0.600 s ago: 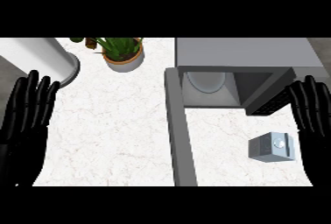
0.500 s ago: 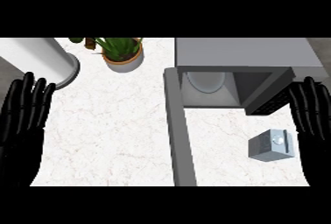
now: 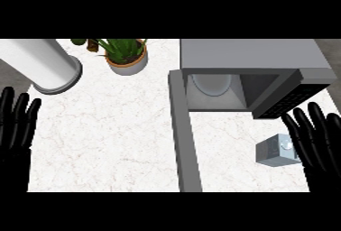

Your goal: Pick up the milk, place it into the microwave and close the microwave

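Milk [image 3: 274,152], a small grey carton, is standing on the counter [image 3: 106,144] before the open microwave [image 3: 253,54], just beside the right hand [image 3: 311,137], which is hovering w/ fingers straight, holding nothing. Left hand [image 3: 16,128] is resting open at the left edge. Carton's prob. light, thin-walled, slick, so gripping across its flat sides is looking best.

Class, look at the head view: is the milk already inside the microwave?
No: the milk stands on the counter in front of the open microwave, beside the right hand.
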You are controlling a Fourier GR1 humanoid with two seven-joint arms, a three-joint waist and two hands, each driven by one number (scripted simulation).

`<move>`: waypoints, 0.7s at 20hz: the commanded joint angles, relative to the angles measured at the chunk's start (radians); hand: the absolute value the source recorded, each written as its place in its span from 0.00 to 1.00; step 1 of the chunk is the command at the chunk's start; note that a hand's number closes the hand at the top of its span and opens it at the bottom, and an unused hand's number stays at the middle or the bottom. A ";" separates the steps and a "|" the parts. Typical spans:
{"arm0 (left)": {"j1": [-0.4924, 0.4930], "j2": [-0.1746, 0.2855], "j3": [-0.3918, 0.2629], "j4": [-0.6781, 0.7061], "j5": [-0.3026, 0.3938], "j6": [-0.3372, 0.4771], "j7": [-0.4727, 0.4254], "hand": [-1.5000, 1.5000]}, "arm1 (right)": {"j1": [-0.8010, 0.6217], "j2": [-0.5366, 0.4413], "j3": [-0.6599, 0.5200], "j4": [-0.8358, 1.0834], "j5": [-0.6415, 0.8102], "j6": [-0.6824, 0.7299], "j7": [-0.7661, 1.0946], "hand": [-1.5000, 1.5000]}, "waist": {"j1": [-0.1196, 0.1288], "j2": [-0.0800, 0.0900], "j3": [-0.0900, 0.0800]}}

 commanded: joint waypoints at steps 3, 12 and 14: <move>0.103 0.009 0.077 -0.035 0.101 -0.054 -0.036 0.00 | 0.074 0.026 0.096 -0.075 -0.001 0.011 0.038 0.00 | -0.002 0.001 0.000; 0.247 -0.001 0.085 -0.103 0.146 -0.131 -0.077 0.00 | 0.140 0.019 -0.018 -0.032 0.089 -0.010 -0.076 0.00 | -0.002 0.001 0.000; 0.291 -0.010 0.098 -0.120 0.171 -0.146 -0.093 0.00 | 0.101 0.001 -0.122 0.009 0.026 -0.013 -0.067 0.00 | 0.002 0.002 0.000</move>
